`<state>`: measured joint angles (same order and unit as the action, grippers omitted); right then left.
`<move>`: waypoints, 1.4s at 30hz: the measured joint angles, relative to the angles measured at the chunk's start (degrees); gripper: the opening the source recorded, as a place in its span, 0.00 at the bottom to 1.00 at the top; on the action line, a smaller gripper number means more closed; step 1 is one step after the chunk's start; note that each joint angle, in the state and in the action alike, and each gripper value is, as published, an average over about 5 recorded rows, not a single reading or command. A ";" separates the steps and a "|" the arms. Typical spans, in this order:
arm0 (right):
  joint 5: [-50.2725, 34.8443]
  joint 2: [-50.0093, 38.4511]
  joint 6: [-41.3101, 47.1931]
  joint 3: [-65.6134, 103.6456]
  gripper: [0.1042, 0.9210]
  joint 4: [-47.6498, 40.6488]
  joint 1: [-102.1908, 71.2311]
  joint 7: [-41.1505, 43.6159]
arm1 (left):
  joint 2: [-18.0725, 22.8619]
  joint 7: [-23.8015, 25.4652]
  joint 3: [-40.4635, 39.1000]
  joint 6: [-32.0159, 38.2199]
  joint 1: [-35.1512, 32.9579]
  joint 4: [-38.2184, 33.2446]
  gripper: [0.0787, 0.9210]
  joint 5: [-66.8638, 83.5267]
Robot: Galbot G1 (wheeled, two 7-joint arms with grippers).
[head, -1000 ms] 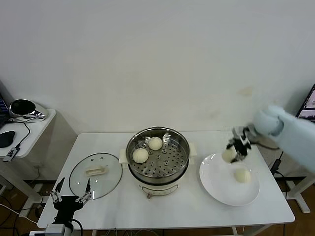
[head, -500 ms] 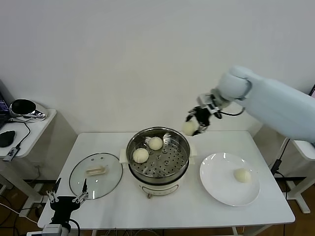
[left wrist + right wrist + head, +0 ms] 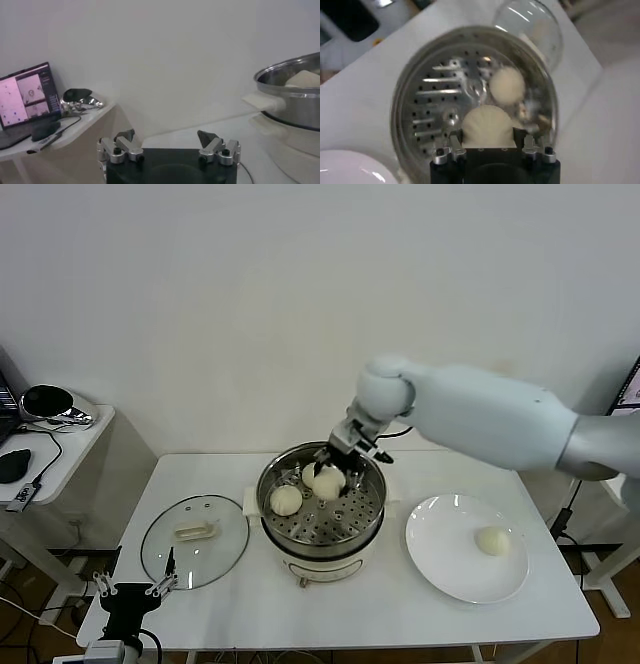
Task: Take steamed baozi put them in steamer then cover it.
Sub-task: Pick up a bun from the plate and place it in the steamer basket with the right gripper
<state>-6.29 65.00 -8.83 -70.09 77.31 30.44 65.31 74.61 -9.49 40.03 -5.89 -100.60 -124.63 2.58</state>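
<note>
Holding a bun (image 3: 327, 480) over the steamer (image 3: 321, 506) (twelve o'clock side), right gripper (image 3: 334, 474) clenched on it. Soft dough, probably light; grip its sides gently. Left gripper (image 3: 169, 146) idle, released.

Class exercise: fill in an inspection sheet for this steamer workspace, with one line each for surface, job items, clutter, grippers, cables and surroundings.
Surface: white table, items spread along it.
Job items: steamer at centre, uncovered; one baozi on its tray, another partly hidden behind the held one; held baozi over the tray; last baozi on the white plate; cover flat on the table to the steamer's left.
Clutter: nothing seen.
Grippers: right gripper shut on the held baozi; left gripper open, parked raised at the table's front left corner.
Cables: nothing seen on the table.
Surroundings: side table with a mouse; plain wall.
</note>
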 measured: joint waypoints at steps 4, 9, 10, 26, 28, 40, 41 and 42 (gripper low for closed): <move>2.50 1.98 -3.48 -1.31 0.65 -0.66 -0.58 -0.11 | 0.23 -0.04 -0.01 0.11 -0.09 0.02 0.88 -0.05; 5.23 4.06 -7.15 -2.45 0.66 -1.27 -1.48 -0.09 | 0.30 -0.20 0.12 0.33 -0.33 0.18 0.88 -0.07; 5.64 4.39 -7.77 -2.64 0.66 -1.34 -1.67 -0.09 | 0.31 -0.24 0.17 0.36 -0.34 0.22 0.88 -0.06; 8.13 5.15 -13.05 -3.84 0.87 -0.71 -2.64 -0.73 | 0.39 -0.42 0.40 0.61 -0.31 0.30 0.88 -0.05; 7.95 4.91 -13.16 -3.42 0.88 -0.58 -2.08 -0.70 | 0.35 -0.43 0.40 0.61 -0.31 0.21 0.88 -0.05; 4.94 -2.11 -2.07 -0.70 0.88 2.22 3.39 -0.44 | -0.27 -0.32 0.29 0.55 0.16 -0.31 0.88 0.11; 4.66 -3.39 0.08 -0.45 0.88 2.77 3.73 -0.56 | -0.35 -0.29 0.21 0.52 0.25 -0.30 0.88 0.11; 4.41 -4.73 2.29 -0.22 0.88 3.35 3.97 -0.72 | -0.43 -0.25 0.11 0.49 0.35 -0.29 0.88 0.11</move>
<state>-1.88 60.27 -6.54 -70.31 80.66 34.41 64.59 74.18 -9.75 40.15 -5.40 -100.25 -124.92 2.69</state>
